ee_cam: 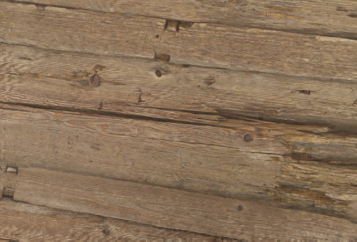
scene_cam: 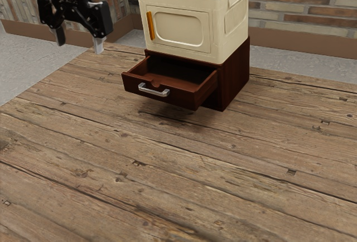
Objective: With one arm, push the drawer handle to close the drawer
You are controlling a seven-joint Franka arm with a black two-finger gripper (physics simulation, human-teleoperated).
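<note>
1. Silver, the drawer handle [scene_cam: 154,90] lies a little left of centre in the upper half of the exterior view, a curved bar on the drawer's front.
2. The drawer [scene_cam: 181,98] stands open, drawn out of its dark red-brown cabinet [scene_cam: 235,77] toward the lower left of the frame. Its front has a small notch in the top edge, above the handle, and part of its inside can be seen.
3. Black, the gripper [scene_cam: 78,40] hangs at the upper left of the frame, well apart from the handle. Its claw is wide: the two fingers point downward with a clear gap between them.
4. On the cabinet sits a cream box [scene_cam: 224,49] with rails along its top and an upright orange handle [scene_cam: 150,25] on its front, near the left edge.
5. The wooden table [scene_cam: 167,169] fills the lower part of the frame; in the wrist view its planks show dark seams, round knots and a splintered, yellowish patch.
6. Grey floor [scene_cam: 28,58] lies at the left, and a brick wall [scene_cam: 307,2] runs across the upper right.
</note>
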